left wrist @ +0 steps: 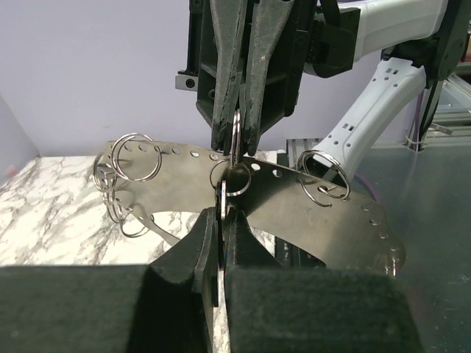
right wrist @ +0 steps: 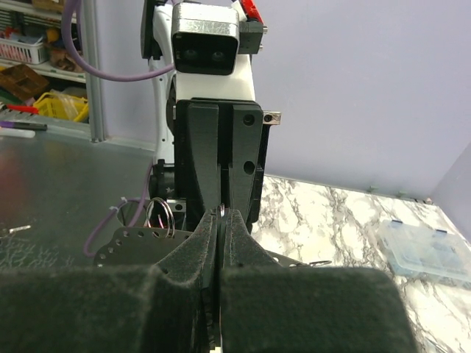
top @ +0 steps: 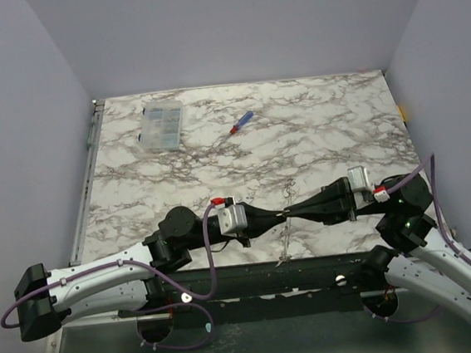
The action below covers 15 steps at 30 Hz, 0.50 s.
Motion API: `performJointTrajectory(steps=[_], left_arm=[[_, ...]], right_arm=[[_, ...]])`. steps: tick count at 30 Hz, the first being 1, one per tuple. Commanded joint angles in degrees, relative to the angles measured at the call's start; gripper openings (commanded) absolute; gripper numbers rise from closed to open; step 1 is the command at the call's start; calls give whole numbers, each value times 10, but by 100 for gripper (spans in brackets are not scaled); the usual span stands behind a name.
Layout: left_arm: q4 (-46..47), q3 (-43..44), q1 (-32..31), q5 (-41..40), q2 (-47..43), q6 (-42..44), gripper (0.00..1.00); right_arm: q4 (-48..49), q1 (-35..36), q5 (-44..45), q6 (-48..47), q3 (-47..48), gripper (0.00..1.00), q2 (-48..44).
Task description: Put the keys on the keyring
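The keyring [left wrist: 309, 209] is a thin grey strip with a row of small holes, curved in an arc and carrying several wire rings [left wrist: 136, 157]. It hangs between my two grippers above the table's near edge [top: 286, 240] and shows behind the pads in the right wrist view [right wrist: 129, 246]. My left gripper [left wrist: 218, 215] is shut on a thin metal ring seen edge-on at the strip's middle. My right gripper [left wrist: 237, 143] faces it, shut on a ring just above. The tips nearly touch in the top view: left [top: 275, 216], right [top: 296, 214]. No keys show.
A clear plastic compartment box [top: 162, 125] lies at the far left of the marble table [top: 331, 125] and shows in the right wrist view [right wrist: 427, 250]. A small red-and-blue screwdriver [top: 242, 122] lies at the far middle. A metal ledge [top: 254, 279] runs along the near edge.
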Motion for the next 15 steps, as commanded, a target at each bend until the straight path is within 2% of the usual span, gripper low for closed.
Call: performJointTrajectory(steps=[1,6,15], left_arm=[[22,-4,-5,6,-4,3,0],[5,-13,-4,-12,-33,17,0],[-146,38,-5,-14,-45,77,0]], right_arm=[[21,-2,-1,5,6,1,-9],[-10,-2,21,-9,6,1,-18],[-86,-1,31,-49,15,1,-12]])
